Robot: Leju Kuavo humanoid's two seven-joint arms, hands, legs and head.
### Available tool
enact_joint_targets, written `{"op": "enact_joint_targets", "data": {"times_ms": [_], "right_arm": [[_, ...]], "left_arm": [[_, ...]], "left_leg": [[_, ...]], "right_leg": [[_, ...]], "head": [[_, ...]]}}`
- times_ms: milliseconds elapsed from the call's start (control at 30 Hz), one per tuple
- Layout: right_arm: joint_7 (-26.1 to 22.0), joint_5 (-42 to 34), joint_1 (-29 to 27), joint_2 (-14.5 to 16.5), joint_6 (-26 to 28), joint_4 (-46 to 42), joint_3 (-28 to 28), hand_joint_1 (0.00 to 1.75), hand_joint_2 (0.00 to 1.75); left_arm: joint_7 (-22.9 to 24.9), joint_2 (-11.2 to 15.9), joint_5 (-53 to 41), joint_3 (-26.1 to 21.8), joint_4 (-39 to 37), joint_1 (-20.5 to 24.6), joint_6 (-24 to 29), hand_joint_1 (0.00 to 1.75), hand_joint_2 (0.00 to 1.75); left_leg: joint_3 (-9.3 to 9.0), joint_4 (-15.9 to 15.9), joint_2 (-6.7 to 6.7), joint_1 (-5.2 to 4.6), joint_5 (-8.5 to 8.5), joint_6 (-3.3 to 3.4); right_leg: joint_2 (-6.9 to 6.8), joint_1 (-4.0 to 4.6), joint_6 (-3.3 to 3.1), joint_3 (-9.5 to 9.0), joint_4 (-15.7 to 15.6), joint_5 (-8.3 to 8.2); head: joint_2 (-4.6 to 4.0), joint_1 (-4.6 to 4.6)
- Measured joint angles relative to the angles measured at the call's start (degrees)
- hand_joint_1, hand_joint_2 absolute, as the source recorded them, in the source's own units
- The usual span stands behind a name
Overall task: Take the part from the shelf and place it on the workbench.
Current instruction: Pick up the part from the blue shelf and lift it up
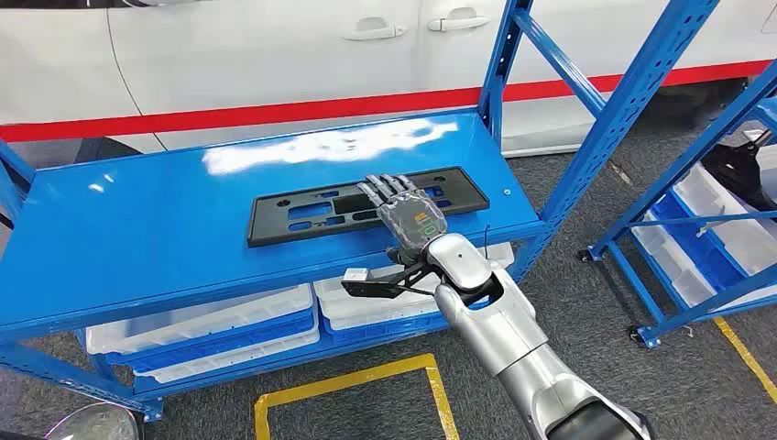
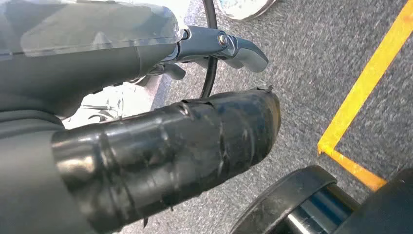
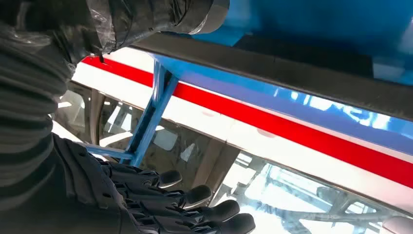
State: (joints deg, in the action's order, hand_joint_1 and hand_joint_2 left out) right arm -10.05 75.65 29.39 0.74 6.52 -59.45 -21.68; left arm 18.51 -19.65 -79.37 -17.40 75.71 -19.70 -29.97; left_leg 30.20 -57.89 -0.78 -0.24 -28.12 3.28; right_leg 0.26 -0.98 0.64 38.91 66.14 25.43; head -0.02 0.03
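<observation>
Reaching over the blue shelf [image 1: 137,229], the right hand [image 1: 403,213] hovers just above the black part [image 1: 302,213], a long plastic plate with cut-out slots. Fingers [image 1: 389,188] extended across the right half of the part, palm down; the right wrist view shows them spread, thumb apart, nothing pinched between them, so hand is open, not yet touching or gripping.

Progress: early. Part sits flat on the top deck of the shelf, near the front edge, not lifted. Reach looks nearly done; grasp, lift, carry and put-down on the workbench all left, judging from how things lie. Workbench itself can't be picked out from these pictures.

Left hand [image 2: 146,146]: hanging low over grey carpet with a yellow floor line [image 2: 363,92]. Thumb straight, holds nothing that I can see, but the other fingers are mostly hidden, so can't tell if open or closed.

Containers: white and blue trays [image 1: 211,325] stacked on the lower level under the deck, more white and blue bins [image 1: 705,229] on the neighbouring rack at right. Contents too hidden to tell. White car body with a red stripe [image 1: 275,112] behind the shelf.
</observation>
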Motion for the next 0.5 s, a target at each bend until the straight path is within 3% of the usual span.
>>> {"op": "enact_joint_targets", "data": {"times_ms": [100, 167, 267, 333, 400, 433, 467, 500], "right_arm": [[0.0, 0.0, 0.1, 0.1, 0.0, 0.1, 0.0, 0.00, 1.75], [-0.1, 0.0, 0.4, 0.3, 0.1, 0.5, 0.0, 0.00, 1.75], [0.0, 0.1, 0.8, 0.8, 0.1, 1.5, 0.0, 0.00, 1.75], [0.1, -0.1, 1.3, 1.3, 0.2, 2.7, 0.0, 0.00, 1.75], [0.2, -0.4, 1.7, 1.8, 0.3, 4.3, 0.0, 0.00, 1.75], [0.2, -0.5, 1.7, 2.0, 0.4, 5.1, 0.0, 0.00, 1.75], [0.2, -0.6, 1.7, 2.1, 0.5, 5.7, 0.0, 0.00, 1.75], [0.2, -0.7, 1.8, 2.2, 0.5, 6.4, 0.0, 0.00, 1.75]], "left_arm": [[-0.2, 0.0, 0.0, 0.0, -0.1, 0.1, 0.0, 0.00, 0.00], [-1.7, 0.0, -0.5, 0.0, -0.4, 0.2, 0.0, 0.00, 0.00], [-5.4, 0.3, -2.4, 0.0, -1.7, 0.7, 1.0, 0.00, 0.00], [-6.8, 0.5, -3.7, -0.2, -2.9, 1.3, 1.7, 0.00, 0.00], [-7.4, 0.6, -4.5, -0.5, -4.0, 1.8, 1.9, 0.00, 0.00], [-7.6, 0.6, -4.8, -0.6, -4.4, 1.9, 1.9, 0.00, 0.00], [-7.7, 0.6, -5.1, -0.7, -4.7, 2.0, 1.9, 0.00, 0.00], [-7.9, 0.7, -5.4, -0.8, -5.0, 2.1, 1.9, 0.00, 0.00]], "left_leg": [[-0.39, -0.1, -0.03, -0.20, -0.75, -0.50], [-0.57, 0.0, 0.04, -0.25, -1.07, -1.13], [-0.53, -0.9, 0.24, -0.22, -1.97, -2.12], [2.42, -6.4, 0.35, 0.17, -4.17, -2.93], [7.23, -13.8, 0.38, 0.73, -6.14, -3.63], [8.96, -15.6, 0.39, 1.00, -5.81, -3.91], [9.64, -15.3, 0.42, 1.24, -4.32, -4.15], [9.18, -12.8, 0.46, 1.47, -1.73, -4.36]], "right_leg": [[-0.06, 0.43, -0.59, -2.41, -5.0, -1.19], [-0.04, 0.74, -0.81, -3.24, -6.5, -0.63], [0.04, 0.16, -1.24, -4.36, -7.9, -0.39], [-0.09, -0.14, -1.64, -5.28, -8.5, -0.13], [-0.21, -0.22, -1.79, -5.88, -8.5, 0.41], [-0.24, -0.28, -1.71, -6.24, -8.5, 0.76], [-0.25, -0.41, -1.57, -6.66, -8.4, 1.13], [-0.22, -0.58, -1.36, -7.15, -8.3, 1.56]], "head": [[0.00, -0.01], [0.00, 0.00], [0.01, 0.03], [0.01, 0.01], [0.00, -0.01], [0.00, -0.01], [0.00, 0.00], [0.00, -0.01]]}}
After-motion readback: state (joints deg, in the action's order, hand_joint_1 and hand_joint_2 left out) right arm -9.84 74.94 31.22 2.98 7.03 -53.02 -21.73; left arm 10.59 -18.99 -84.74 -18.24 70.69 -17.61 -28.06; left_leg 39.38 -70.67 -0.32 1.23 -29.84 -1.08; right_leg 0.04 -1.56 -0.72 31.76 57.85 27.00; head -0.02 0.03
